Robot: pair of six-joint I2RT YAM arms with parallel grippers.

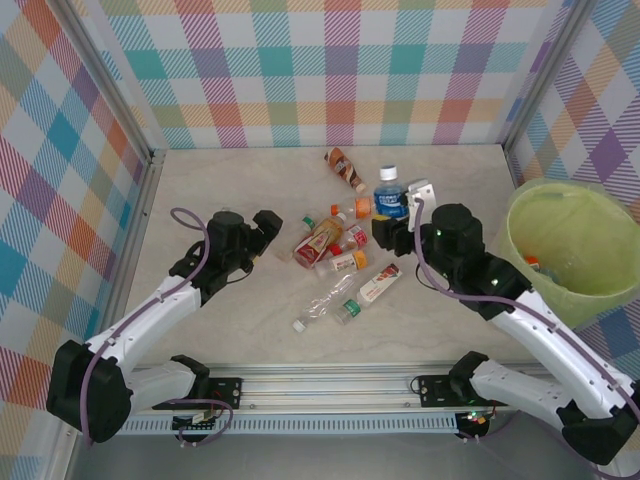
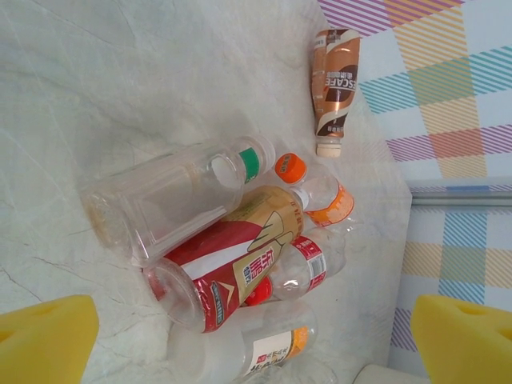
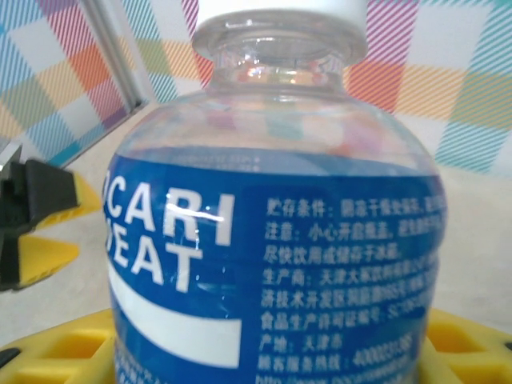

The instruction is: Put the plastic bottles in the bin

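Squarely within the clamped right claw (image 3: pixel 268 352), the blue-labelled bottle (image 3: pixel 272 240) (upright); left claw (image 2: pixel 254 340) spread apart.

Right wrist: clear blue-labelled plastic bottle (image 3: pixel 272 240), cap and base cut by frame; it is held between the yellow pads (image 3: pixel 56 348) of my right pincer (image 1: pixel 400 215). Pale yellow-green round bin (image 1: pixel 525 262) clipped at right edge.

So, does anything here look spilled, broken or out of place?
Nothing looks spilled or broken. The plastic bottles lie tipped over in a loose heap mid-table, with one brown bottle apart, farther back. One blue-labelled bottle stands upright in the right claw.
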